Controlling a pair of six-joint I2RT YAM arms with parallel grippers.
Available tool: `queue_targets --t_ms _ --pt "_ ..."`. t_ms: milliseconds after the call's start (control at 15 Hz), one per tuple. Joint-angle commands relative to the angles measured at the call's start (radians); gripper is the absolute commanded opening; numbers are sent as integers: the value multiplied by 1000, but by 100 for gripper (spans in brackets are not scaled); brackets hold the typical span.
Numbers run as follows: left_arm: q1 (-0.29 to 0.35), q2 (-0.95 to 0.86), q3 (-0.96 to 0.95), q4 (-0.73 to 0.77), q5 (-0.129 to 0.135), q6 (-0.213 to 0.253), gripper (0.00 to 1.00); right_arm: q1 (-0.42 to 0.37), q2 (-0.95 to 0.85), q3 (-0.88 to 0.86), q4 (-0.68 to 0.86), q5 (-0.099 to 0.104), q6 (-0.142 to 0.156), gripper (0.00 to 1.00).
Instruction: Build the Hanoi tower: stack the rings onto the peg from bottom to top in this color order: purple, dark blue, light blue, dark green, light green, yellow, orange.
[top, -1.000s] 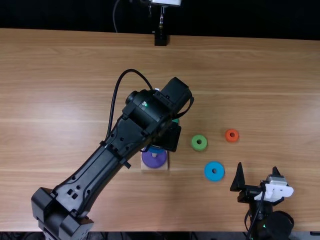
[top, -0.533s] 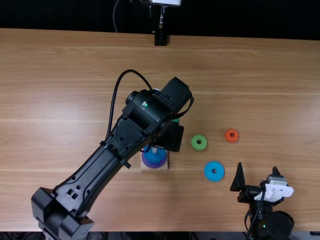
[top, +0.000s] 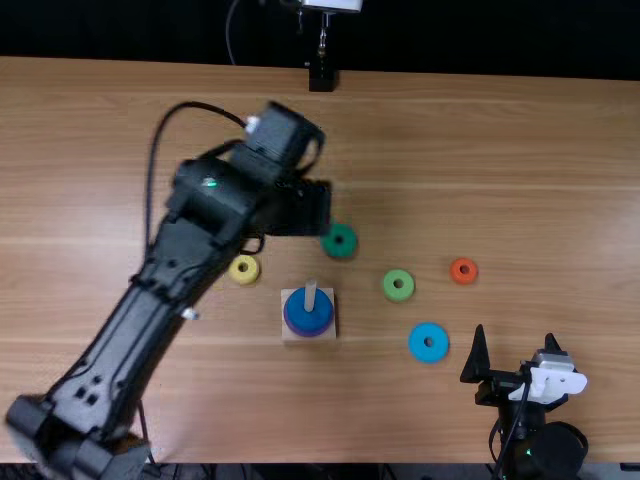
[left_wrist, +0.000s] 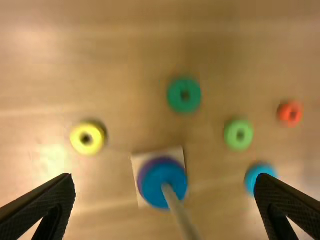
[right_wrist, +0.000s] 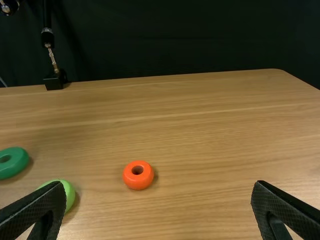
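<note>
Orange ring (right_wrist: 138, 175) flat on table (right_wrist: 200, 145), ahead of right pincer's spread fingers (right_wrist: 285, 207).

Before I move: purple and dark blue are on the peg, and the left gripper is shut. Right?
No: the left gripper is open, its fingers apart in the left wrist view. The purple ring and dark blue ring are on the peg.

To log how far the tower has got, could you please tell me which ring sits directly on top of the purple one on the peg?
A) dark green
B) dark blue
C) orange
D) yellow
B: the dark blue ring lies around the peg on top of the purple ring, whose edge shows beneath it.
</note>
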Motion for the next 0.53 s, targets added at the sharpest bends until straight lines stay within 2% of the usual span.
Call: queue_targets --t_ms 0,133,333,467 --pt "55 -135 -114 49 -13 -1 100 -6 -12 -33 -11 1 4 100" --pt "135 -311 -333 240 -11 4 100 -6 -12 -33 -11 1 4 100" --pt "255 -598 -784 632 -8 8 100 -6 -12 -33 -11 1 4 100" --pt "341 -833 -1085 866 -4 63 100 -6 -12 -33 -11 3 4 100"
